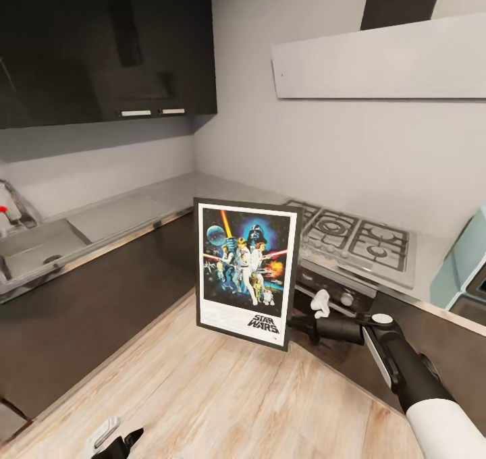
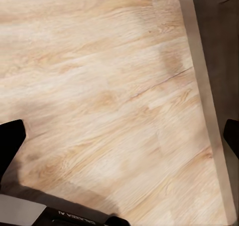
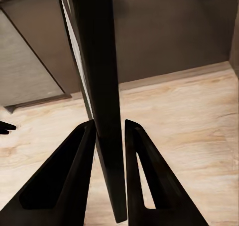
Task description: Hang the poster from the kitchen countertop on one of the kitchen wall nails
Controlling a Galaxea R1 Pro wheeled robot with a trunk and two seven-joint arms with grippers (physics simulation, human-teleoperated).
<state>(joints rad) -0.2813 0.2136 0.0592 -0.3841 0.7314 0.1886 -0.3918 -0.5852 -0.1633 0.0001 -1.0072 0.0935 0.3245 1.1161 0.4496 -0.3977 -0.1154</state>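
Right gripper (image 1: 295, 324) clamps the poster (image 1: 246, 270) by its right edge; wrist view shows both fingers (image 3: 67, 178) pressed on the thin frame. Poster hangs upright in the air over the wood floor (image 1: 223, 398), off the countertop (image 1: 135, 209), in front of the stove (image 1: 358, 239). Left gripper (image 1: 120, 443) sits low, fingers spread, empty. I judge pickup done, carry in hand. Next I need to find a wall nail; I can't pick one out yet. Artwork faces me: black frame, white border, logo at bottom.
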